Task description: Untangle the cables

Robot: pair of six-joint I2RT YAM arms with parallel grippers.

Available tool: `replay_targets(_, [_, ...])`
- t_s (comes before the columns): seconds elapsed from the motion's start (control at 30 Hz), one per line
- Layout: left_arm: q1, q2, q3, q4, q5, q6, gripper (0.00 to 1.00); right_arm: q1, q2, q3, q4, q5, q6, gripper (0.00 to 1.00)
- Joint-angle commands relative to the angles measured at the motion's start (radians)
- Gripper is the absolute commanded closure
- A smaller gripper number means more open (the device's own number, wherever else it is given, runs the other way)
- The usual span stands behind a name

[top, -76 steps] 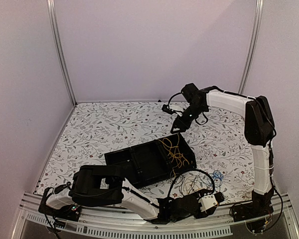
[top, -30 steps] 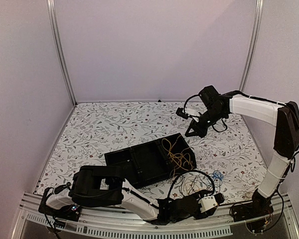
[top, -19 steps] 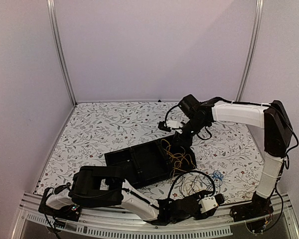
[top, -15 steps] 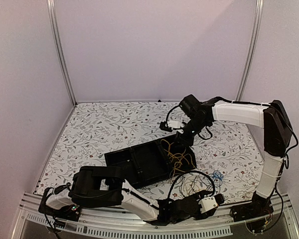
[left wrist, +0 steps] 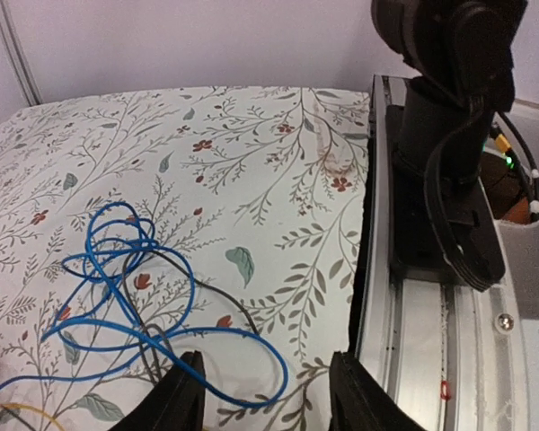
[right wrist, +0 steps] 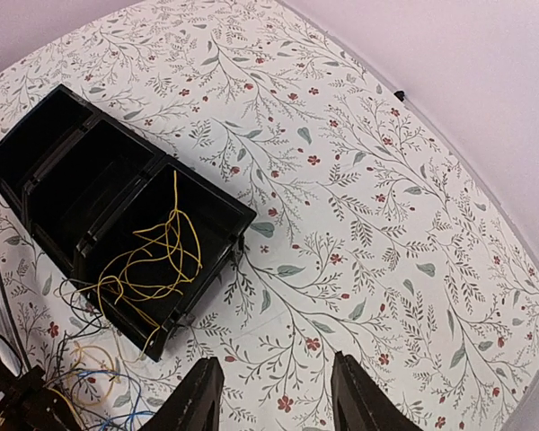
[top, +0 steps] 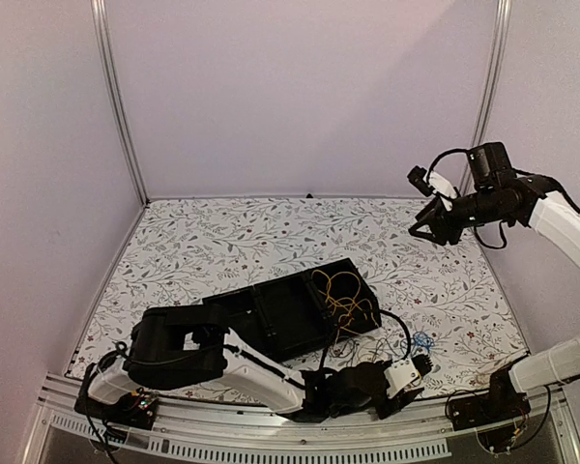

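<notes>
Two arms sit unequally placed. From above, the left gripper (top: 418,367) lies low just beside the tangled blue wire loop (top: 422,340), while the right gripper (top: 420,230) hangs well apart. At the left wrist, parted, empty fingers (left wrist: 185,395) face the loop, which is ahead and to the left. At the right wrist, the fingers are spread and hold nothing, with thin yellow wires (right wrist: 153,256) in the black plastic tray (right wrist: 45,148) well below.

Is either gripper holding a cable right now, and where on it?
Nothing is held. The right gripper is open and empty in the air. The left gripper is open, straddling a loop of the blue cable.

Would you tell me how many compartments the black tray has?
3, in a row in the black tray: one end compartment holds yellow cable; the middle compartment and the other end compartment look empty.
</notes>
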Motion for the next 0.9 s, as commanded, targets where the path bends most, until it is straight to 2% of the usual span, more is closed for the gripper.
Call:
replay_targets(0.0, [0.072,-0.086,-0.004,-0.024,0.089,-0.193,0.53,-0.034,-0.123,-0.124,-0.044,-0.031,0.007,0.55])
replay_targets(0.1, [0.105,-0.094,0.000,-0.017,0.134,-0.262,0.55,-0.036,-0.199,-0.179,-0.089,-0.043,-0.014,0.56])
replay_targets(0.27, [0.138,-0.091,0.035,-0.037,0.147,-0.360,0.58,-0.036,-0.288,-0.247,-0.163,-0.149,-0.071,0.61])
replay_targets(0.47, [0.183,-0.073,0.088,-0.081,0.132,-0.474,0.59,-0.036,-0.328,-0.241,-0.237,-0.216,-0.140,0.63])
replay_targets(0.7, [0.198,-0.050,0.148,-0.099,0.081,-0.516,0.58,-0.028,-0.246,-0.219,-0.317,-0.280,-0.207,0.59])
replay_targets(0.87, [0.213,-0.030,0.198,-0.130,0.072,-0.561,0.58,0.011,-0.210,-0.215,-0.336,-0.293,-0.228,0.52])
